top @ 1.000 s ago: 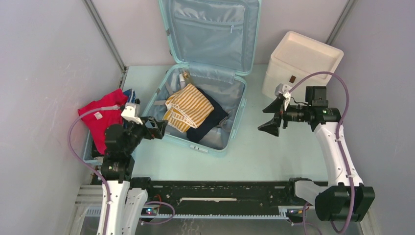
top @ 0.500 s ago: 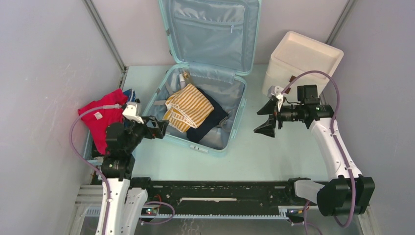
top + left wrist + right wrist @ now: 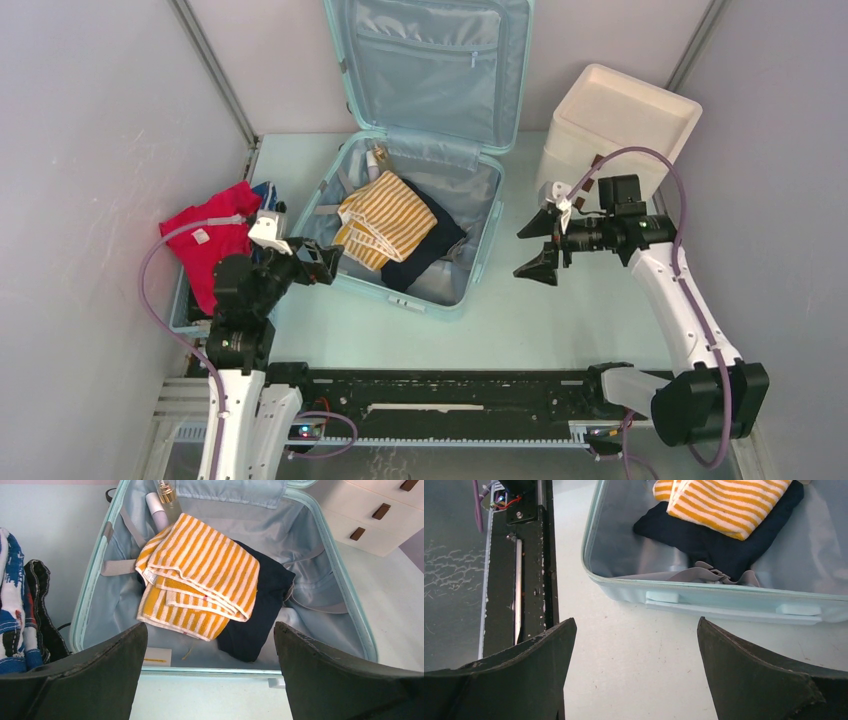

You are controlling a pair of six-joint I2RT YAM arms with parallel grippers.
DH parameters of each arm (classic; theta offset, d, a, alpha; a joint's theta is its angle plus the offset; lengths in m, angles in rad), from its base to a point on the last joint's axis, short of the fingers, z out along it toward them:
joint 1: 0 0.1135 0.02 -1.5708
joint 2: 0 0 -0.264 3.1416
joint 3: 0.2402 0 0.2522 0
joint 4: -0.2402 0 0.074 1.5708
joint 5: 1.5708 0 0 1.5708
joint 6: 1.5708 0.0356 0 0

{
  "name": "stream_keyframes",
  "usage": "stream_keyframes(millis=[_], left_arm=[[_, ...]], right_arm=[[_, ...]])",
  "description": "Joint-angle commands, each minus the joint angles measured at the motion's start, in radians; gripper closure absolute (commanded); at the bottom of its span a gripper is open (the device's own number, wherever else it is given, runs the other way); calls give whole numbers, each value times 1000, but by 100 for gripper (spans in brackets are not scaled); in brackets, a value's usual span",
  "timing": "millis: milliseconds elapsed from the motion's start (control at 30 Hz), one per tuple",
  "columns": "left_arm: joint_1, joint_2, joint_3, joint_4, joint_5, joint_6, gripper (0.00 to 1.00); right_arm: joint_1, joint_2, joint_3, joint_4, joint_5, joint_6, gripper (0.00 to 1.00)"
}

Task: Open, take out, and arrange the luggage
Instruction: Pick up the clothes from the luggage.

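While the luggage (image 3: 432, 80) is lying open mid-table, a striped towel (image 3: 385, 220) and dark garment (image 3: 432, 250) are waiting inside, so unpacking is looking unfinished. Both the left gripper (image 3: 322, 260) and the right gripper (image 3: 528, 247) are hovering wide open, empty.

Luggage (image 3: 470, 200): pale mint-blue hard shell, open. Base lies flat, centre-rear; lid stands upright behind it, grey-blue lining and zip pocket facing forward. Inside base: folded yellow-striped cloth (image 3: 385, 215) on a navy garment (image 3: 425, 250); 2 bottles (image 3: 378, 157) at the far-left corner.
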Motion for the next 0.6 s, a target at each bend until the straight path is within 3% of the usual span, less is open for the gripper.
stream_keyframes(millis=[0, 567], left_arm=[[-7, -2, -8, 33, -13, 32, 0], [-7, -5, -7, 36, -13, 35, 0]], right_arm=[[9, -53, -19, 12, -7, -12, 0], [108, -35, 8, 24, 112, -8, 0]])
